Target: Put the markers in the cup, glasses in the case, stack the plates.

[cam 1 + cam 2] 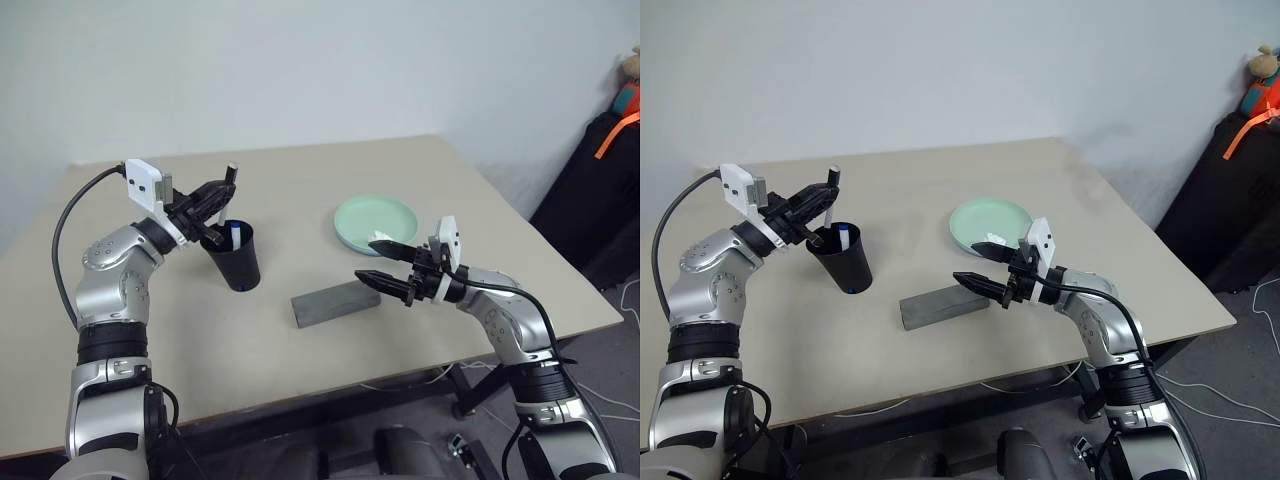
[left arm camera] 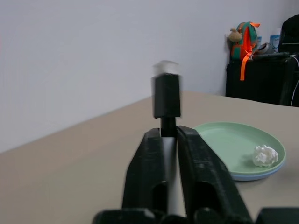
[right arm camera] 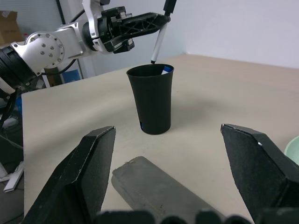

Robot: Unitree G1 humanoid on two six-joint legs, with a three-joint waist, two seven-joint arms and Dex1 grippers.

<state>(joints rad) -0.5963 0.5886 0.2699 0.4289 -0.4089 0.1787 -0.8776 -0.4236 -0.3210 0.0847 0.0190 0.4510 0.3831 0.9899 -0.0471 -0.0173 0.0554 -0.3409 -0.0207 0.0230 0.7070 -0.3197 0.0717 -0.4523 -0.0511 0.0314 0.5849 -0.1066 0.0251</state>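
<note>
Drop the black-ended white marker (image 3: 160,33) into the matte black tapered cup (image 1: 234,256).
Your left gripper (image 1: 222,192) pinches the marker, its lower tip just at the cup's rim, left of the tabletop's middle; the blue-ended marker (image 1: 843,238) is already inside. Centre it over the mouth, keep it upright, then release. Your right gripper (image 1: 388,267) hangs spread above the grey rectangular case (image 1: 336,303).

blue-ended marker (image 1: 232,238) mostly hidden inside cup (image 1: 236,258), black-ended marker (image 2: 166,95) top blurred, case (image 3: 156,189) end cut off
</note>
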